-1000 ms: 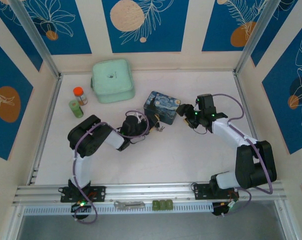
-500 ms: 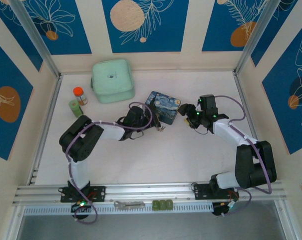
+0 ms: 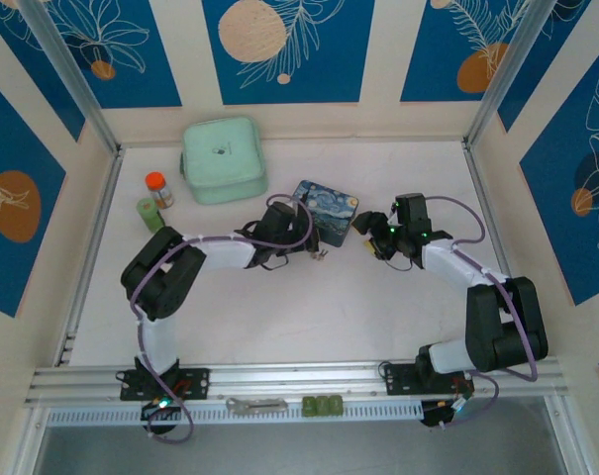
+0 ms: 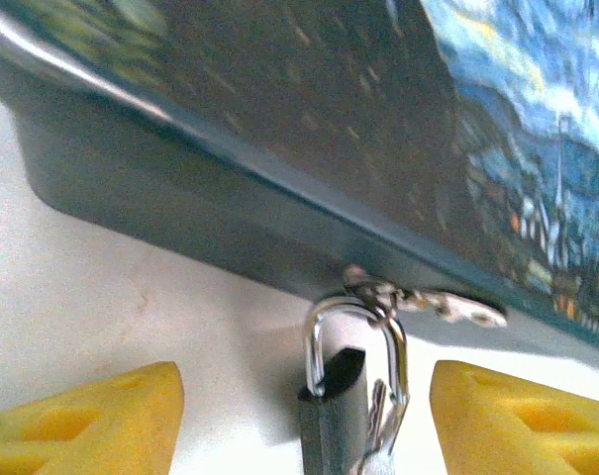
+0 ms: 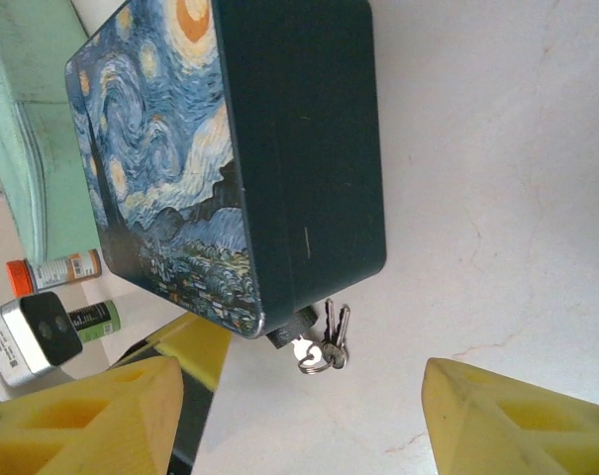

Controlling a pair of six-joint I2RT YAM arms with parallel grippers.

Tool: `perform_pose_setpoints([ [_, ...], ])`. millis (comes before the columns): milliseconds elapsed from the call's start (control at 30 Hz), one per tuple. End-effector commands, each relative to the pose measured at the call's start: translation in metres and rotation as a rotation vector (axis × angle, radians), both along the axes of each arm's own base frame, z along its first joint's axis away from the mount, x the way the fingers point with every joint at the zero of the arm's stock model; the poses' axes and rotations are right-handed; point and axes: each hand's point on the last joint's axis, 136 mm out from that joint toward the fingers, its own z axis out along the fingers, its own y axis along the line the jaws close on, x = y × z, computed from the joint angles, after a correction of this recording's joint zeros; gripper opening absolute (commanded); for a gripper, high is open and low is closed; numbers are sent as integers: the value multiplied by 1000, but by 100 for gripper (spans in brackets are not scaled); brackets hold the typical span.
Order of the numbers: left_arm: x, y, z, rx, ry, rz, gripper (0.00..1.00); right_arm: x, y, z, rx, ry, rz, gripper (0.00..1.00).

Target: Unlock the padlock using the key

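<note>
The small dark padlock (image 4: 332, 416) hangs by its silvery shackle (image 4: 319, 327) from the hasp (image 4: 433, 300) on the front of the blue-and-yellow painted tin box (image 3: 326, 210). It lies on the table between the yellow fingers (image 4: 91, 421) of my left gripper (image 4: 309, 435), which is open and not touching it. A key on a ring with two more keys (image 5: 331, 341) sticks out of the padlock (image 5: 291, 332). My right gripper (image 5: 304, 426) is open a little way back from the keys, to the right of the tin (image 5: 279, 148). From above, the left gripper (image 3: 301, 240) and the right gripper (image 3: 366, 240) flank the keys (image 3: 321, 256).
A mint green lidded container (image 3: 223, 158) stands behind the tin. An orange-capped bottle (image 3: 158, 188) and a green bottle (image 3: 149, 214) stand at the left. A metal tool (image 3: 256, 404) and green pieces (image 3: 322, 406) lie on the near rail.
My left arm has turned its gripper and lowered it slightly at the tin's front by the padlock. The tin has hardly moved. The right gripper has shifted slightly nearer.
</note>
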Motion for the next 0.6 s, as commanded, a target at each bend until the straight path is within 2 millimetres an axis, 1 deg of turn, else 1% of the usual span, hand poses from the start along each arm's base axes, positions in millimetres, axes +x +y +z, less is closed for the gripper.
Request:
perform_pose_setpoints([
  [0,-7,-10,-3,106,-11,-50,68,-4,0,-1,23,9,-4,65],
  [67,-8,-8,-10,152,15,-44,68,-3,2,0,35,8,-3,65],
  [167,-7,-6,-15,206,32,-52,67,-4,3,-1,42,12,-1,65],
  [300,-14,-7,-21,285,47,-91,65,-4,2,-1,44,9,-8,65],
  [367,-18,-4,-24,323,48,-99,64,-4,1,-1,48,9,-13,65],
  [467,-22,2,-29,373,51,-108,57,-4,1,-1,51,5,-17,65],
  [567,-22,4,-35,402,64,-120,51,-4,-1,-1,54,7,-24,65],
])
